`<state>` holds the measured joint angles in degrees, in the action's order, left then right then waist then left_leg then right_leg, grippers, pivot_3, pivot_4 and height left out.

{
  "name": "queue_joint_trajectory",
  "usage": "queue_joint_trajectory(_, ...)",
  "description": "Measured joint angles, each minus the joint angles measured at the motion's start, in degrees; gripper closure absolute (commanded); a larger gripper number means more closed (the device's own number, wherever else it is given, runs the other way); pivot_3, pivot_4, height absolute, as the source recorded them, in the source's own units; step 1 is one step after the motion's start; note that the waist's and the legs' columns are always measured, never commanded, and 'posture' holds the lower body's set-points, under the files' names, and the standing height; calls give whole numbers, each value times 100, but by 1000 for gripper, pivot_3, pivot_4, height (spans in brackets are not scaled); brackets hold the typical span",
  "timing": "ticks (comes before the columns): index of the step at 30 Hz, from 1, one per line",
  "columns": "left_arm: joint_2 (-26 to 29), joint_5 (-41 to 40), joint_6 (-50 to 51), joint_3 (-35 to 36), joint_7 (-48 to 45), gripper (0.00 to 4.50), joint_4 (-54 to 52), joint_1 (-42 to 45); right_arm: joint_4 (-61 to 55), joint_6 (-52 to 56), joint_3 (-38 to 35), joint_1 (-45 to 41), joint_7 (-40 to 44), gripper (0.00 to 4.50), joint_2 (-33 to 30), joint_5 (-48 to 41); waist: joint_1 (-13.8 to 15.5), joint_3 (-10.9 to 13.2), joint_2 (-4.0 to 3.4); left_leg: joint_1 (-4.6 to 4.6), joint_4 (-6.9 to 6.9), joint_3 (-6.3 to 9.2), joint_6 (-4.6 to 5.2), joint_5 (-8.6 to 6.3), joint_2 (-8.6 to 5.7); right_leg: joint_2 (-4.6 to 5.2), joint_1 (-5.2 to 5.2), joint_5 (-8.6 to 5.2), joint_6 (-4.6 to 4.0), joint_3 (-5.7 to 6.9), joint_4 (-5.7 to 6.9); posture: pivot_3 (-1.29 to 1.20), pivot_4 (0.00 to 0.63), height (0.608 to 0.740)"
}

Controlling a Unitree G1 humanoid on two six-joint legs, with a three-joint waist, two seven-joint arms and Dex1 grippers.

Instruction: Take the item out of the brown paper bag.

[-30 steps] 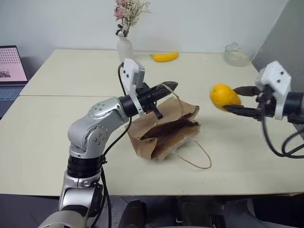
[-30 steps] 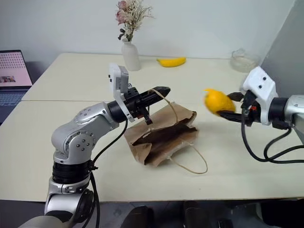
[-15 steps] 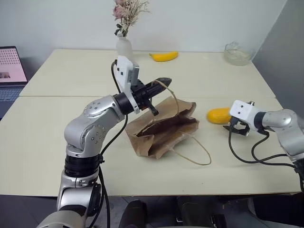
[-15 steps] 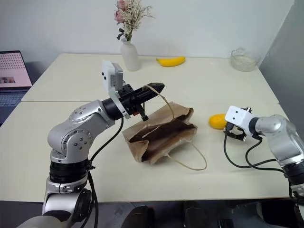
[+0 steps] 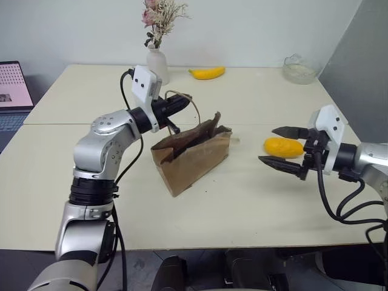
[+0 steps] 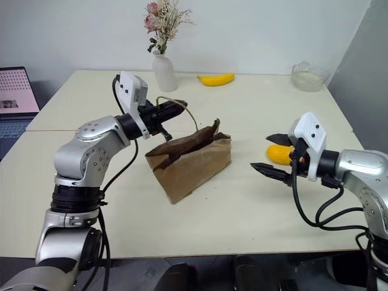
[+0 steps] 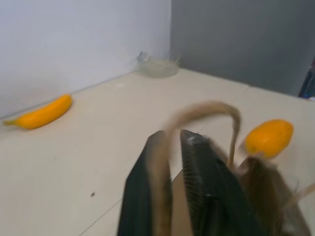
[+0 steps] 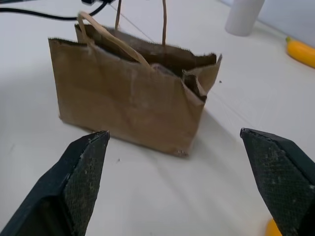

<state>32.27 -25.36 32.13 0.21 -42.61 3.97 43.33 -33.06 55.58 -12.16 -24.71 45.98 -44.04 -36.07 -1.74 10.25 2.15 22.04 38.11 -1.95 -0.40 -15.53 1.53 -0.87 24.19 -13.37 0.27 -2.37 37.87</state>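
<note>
The brown paper bag (image 5: 191,154) stands upright mid-table, its mouth crumpled. My left gripper (image 5: 177,104) reaches level above the bag's left end, shut, through one tan cord handle (image 7: 206,110) that loops over its two fingers. The item, a smooth yellow-orange oval fruit (image 5: 283,147), lies on the table to the right of the bag, outside it. My right gripper (image 5: 267,145) hovers there, wide open, one finger on each side of the fruit without touching it. In the right wrist view the bag (image 8: 128,103) shows between the spread fingers (image 8: 83,167).
A banana (image 5: 207,73), a white vase with dried flowers (image 5: 156,63) and a glass bowl (image 5: 300,68) stand along the table's far edge. A laptop (image 5: 9,91) sits at the far left. A grey panel rises at the right.
The fruit, held in the air by my right gripper a second ago, now lies on the table and that gripper has opened wide. My left gripper moved left, pulling the bag upright by its handle.
</note>
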Motion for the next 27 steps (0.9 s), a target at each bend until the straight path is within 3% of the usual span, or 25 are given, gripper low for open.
queue_joint_trajectory(8,487,-207,342,178,-483,358,-487,-413,56,118,62,-158,-229,0,52,-409,12,0,0,39,-4,7,2,-2,7,4,22,0,0,6,-18,0,150,740)
queue_joint_trajectory(13,917,-868,815,888,-670,358,-1436,-1210,277,-231,120,160,-192,0,88,-381,-4,0,0,41,-5,10,2,-2,12,3,27,-1,-1,11,-16,0,150,740)
queue_joint_trajectory(18,1013,-909,992,1651,41,358,-2243,-2076,379,-1223,222,535,-278,0,464,16,-2,0,0,23,-3,6,3,-2,10,3,15,0,0,5,-10,0,150,740)
queue_joint_trajectory(22,501,-486,841,1984,974,358,-3233,-3454,376,-2047,387,1214,-377,0,766,499,4,-3,1,15,-7,2,2,-2,11,8,8,-1,0,1,-15,0,150,740)
queue_joint_trajectory(27,-72,20,194,1968,1413,358,-3729,-4768,339,-2393,431,1826,-295,0,928,515,19,-4,2,-4,-4,3,2,-2,10,10,-4,-1,-2,3,-6,0,150,740)
